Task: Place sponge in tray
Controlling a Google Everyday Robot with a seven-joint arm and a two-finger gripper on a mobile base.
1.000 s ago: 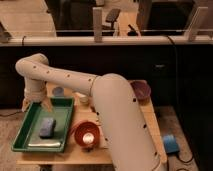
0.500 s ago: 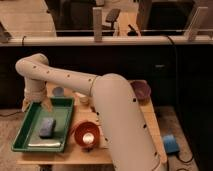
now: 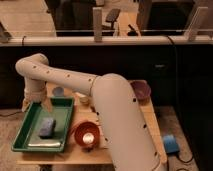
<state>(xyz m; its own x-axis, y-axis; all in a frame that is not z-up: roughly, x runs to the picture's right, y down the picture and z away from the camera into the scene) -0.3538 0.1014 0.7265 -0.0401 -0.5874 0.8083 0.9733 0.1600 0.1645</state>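
gripper (image 3: 36,103) at the tray's far-left rim, open and empty | sponge (image 3: 46,127) lies flat inside tray (image 3: 30,120), apart from gripper | red-orange bowl (image 3: 86,134) just right of tray | purple bowl (image 3: 141,90) far right | no legible writing

One camera looks down from above the robot's arm (image 3: 115,120) onto the tray (image 3: 30,122), gripper (image 3: 36,104) at its far rim.

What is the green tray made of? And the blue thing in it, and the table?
The tray looks like smooth plastic, a little shiny along its rim. The sponge looks soft and matte, probably foam. The table looks like pale wood. The gripper hangs over the tray's far end.
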